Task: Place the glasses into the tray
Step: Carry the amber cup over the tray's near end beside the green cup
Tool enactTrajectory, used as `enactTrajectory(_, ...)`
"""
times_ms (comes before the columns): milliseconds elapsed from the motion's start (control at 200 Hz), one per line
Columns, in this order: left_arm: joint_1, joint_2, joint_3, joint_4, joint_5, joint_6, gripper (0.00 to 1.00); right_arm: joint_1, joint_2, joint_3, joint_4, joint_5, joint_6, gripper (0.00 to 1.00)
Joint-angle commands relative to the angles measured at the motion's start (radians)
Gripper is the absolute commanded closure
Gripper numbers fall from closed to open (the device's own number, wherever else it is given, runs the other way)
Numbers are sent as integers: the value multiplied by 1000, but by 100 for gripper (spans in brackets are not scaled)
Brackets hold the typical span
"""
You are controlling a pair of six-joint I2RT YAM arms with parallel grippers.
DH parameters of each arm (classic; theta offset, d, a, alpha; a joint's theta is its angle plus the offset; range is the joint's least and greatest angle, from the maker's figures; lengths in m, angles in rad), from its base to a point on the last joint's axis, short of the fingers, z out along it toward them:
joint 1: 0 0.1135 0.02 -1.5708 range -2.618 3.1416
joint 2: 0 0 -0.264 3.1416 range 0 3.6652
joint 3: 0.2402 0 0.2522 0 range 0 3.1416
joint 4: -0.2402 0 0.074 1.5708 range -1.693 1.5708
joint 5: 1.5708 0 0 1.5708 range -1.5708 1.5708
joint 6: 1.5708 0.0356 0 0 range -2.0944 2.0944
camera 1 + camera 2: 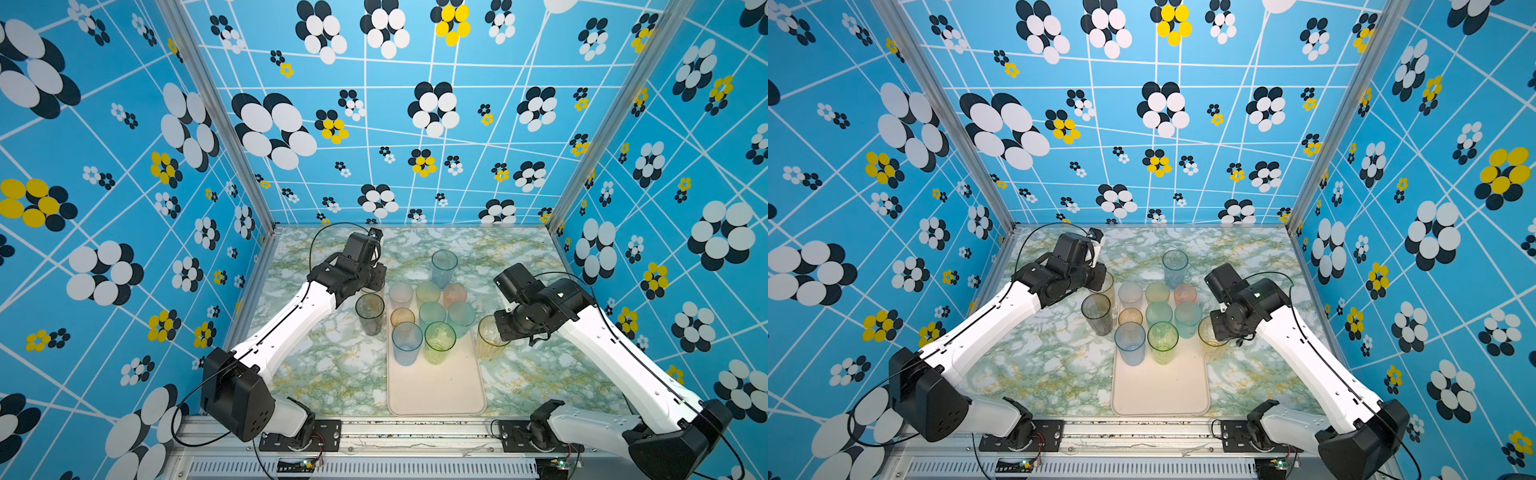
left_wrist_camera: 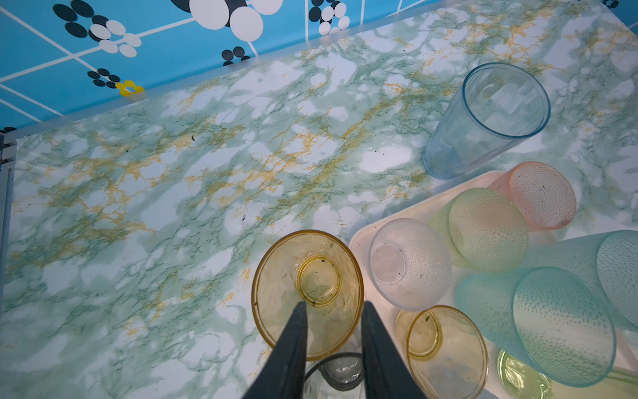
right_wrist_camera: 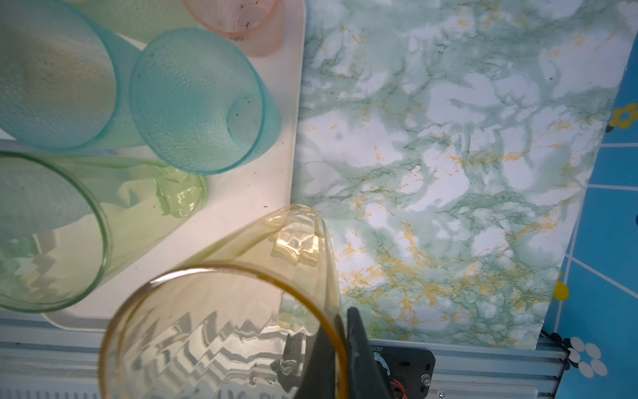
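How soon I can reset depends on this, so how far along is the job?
Done: eight glasses stand on the tray. In hand: the right gripper pinches the tall amber glass beside the tray. Remaining: the blue glass, smoky grey glass and the yellow glass under the open left gripper.

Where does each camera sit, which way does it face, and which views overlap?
Top views: high over the front edge, facing down toward the back wall; table, tray, left arm and right arm show.
Left wrist: on the left arm, looking down past the open left gripper at an amber glass on the table beside the tray.
Right wrist: on the right arm, looking down past the right gripper, shut on the rim of a tall yellow glass.
Shared: both wrist views catch the tray's teal glasses and pink glass.
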Motion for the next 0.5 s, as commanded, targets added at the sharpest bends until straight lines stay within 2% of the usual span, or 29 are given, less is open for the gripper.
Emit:
enactTrajectory(0, 7, -34, -23, -18, -3, 16, 71, 40, 6, -35, 29, 6, 83, 99)
enactTrajectory(495, 11, -36, -28, -26, -9, 19, 71, 57, 28, -140, 232, -36, 133, 99)
